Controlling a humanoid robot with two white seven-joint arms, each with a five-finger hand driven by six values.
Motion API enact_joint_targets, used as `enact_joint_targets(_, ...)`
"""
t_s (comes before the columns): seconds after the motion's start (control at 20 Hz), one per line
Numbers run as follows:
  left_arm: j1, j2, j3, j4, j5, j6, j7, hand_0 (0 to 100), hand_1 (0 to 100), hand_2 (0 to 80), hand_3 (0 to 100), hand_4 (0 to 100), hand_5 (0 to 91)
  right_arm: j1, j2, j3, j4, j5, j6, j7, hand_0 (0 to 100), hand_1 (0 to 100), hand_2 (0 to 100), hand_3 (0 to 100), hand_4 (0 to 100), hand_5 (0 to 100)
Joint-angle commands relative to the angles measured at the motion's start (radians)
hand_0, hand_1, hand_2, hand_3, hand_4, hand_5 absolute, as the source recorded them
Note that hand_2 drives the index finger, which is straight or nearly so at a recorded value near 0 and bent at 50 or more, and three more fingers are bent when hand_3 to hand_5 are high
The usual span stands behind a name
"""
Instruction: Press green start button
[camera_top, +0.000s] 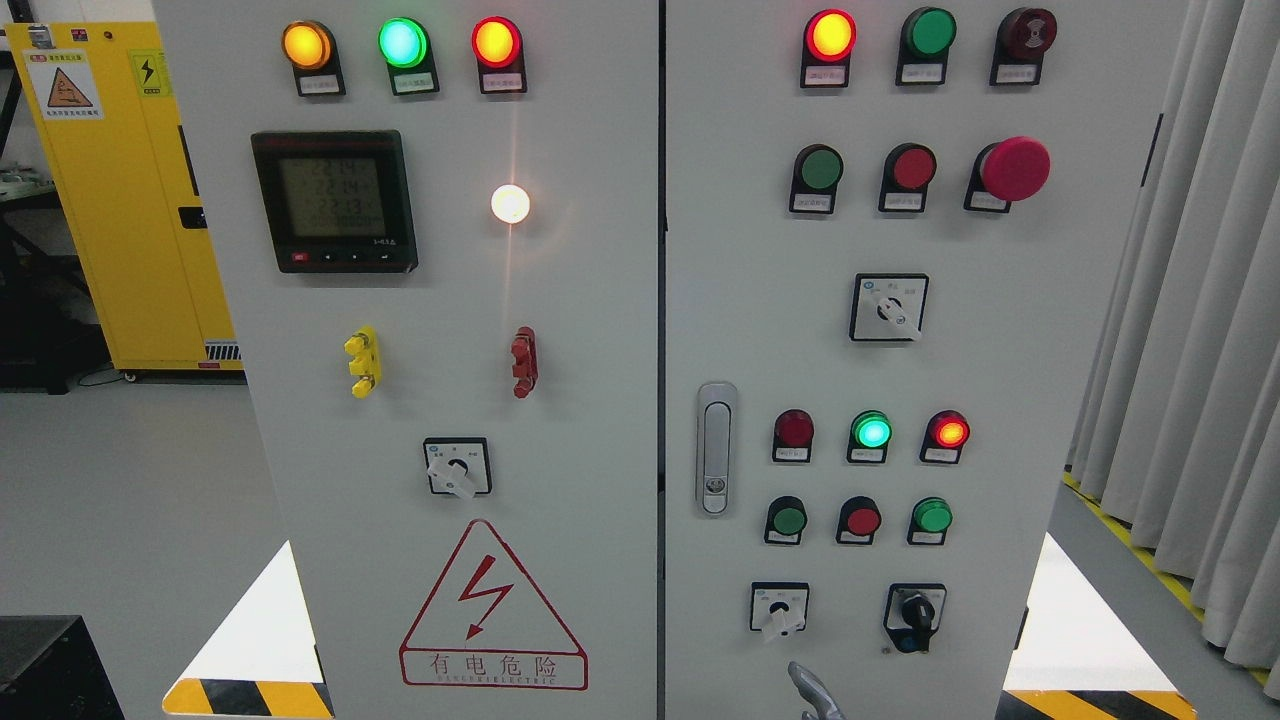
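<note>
Fingertips of a robot hand (815, 693) barely show below the control cabinet (640, 330).

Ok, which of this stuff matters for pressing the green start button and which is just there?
Job: right robot hand; green buttons on the right door, labels unreadable.
Just there: red mushroom button, digital meter, yellow cabinet, curtain.

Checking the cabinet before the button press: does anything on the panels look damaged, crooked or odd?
Nothing stands out. The indicator lamps, push buttons, red mushroom button, meter and selector switches sit straight and intact on the cabinet doors. Only a grey fingertip of a robot hand shows at the bottom edge.
</note>
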Motion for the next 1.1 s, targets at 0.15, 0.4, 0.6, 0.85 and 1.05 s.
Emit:
enact_joint_targets(0.15, 0.0, 0.0, 0.0, 0.0, 0.0, 0.0, -0.001, 12, 56, 0.0, 0, 0, 0.0, 0.0, 0.005, -0.006, -0.009, 0.0, 0.003, 0.0, 58, 76, 0, 1, 2, 0)
enact_joint_targets(0.4, 0.0, 0.0, -0.001, 0.0, 0.0, 0.0, -0.001, 12, 56, 0.0, 0, 0, 0.0, 0.0, 0.005, -0.004, -0.023, 0.014, 0.002, 0.0, 58, 76, 0, 2, 2, 0)
enact_joint_targets(0.6, -0.001, 0.0, 0.0, 0.0, 0.0, 0.0, -0.001, 12, 56, 0.0, 0, 0, 0.0, 0.005, 0.014, -0.02, -0.027, 0.213, -0.003, -0.01, 52, 76, 0, 4, 3, 0)
enact_joint_targets(0.85, -0.001, 0.0, -0.001, 0.0, 0.0, 0.0, -0.001, 12, 56, 0.0, 0, 0, 0.0, -0.004, 0.035, -0.103, -0.049, 0.457, -0.015, -0.046, 42, 78, 0, 5, 5, 1)
enact_joint_targets(1.05, 0.0, 0.0, 0.0, 0.0, 0.0, 0.0, -0.001, 12, 56, 0.0, 0, 0, 0.0, -0.018, 0.047, -0.15, -0.087, 0.63, -0.011, -0.055, 38, 79, 0, 10, 13, 9)
